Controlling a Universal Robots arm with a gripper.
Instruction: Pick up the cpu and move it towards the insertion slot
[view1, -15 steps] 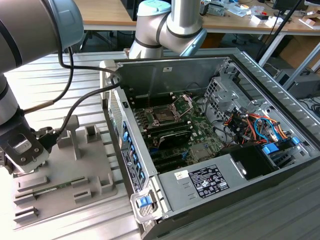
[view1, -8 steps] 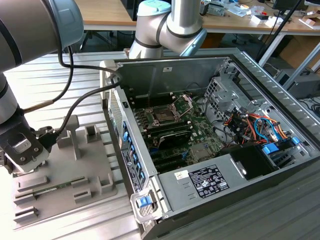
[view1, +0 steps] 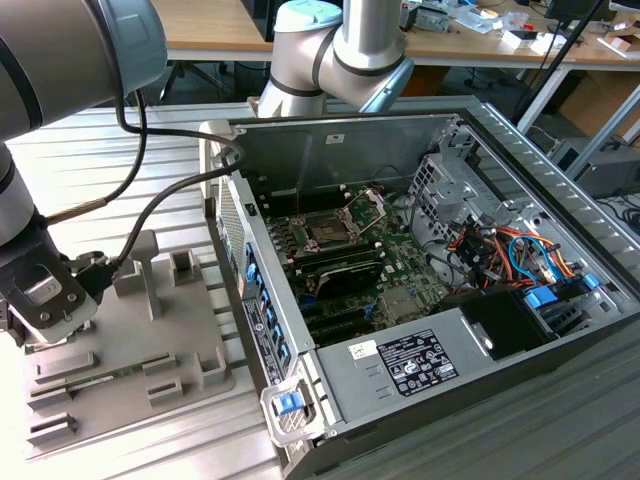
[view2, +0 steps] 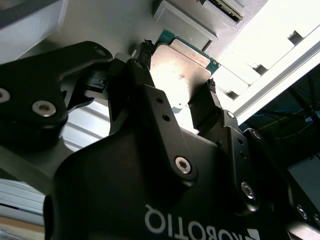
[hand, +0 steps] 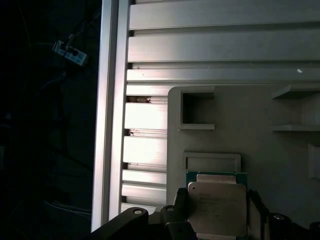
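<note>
Gripping the cpu (view2: 186, 64) by 2 opposite edges, the gripper (view2: 177, 71) has its 2 fingers clamped on the chip in the second wrist view, silvery top facing the camera, over the grey plastic tray (hand: 280, 160). The arm's wrist hangs low at the exterior view's left, above the tray. The insertion slot (view1: 328, 232) lies well apart, inside the open computer case (view1: 340, 150).

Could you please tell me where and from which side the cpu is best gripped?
Take the cpu by two opposite side edges, from above its metal top. It is a thin flat square facing up over the grey tray, so only edges offer purchase; the gripper clasps them.
</note>
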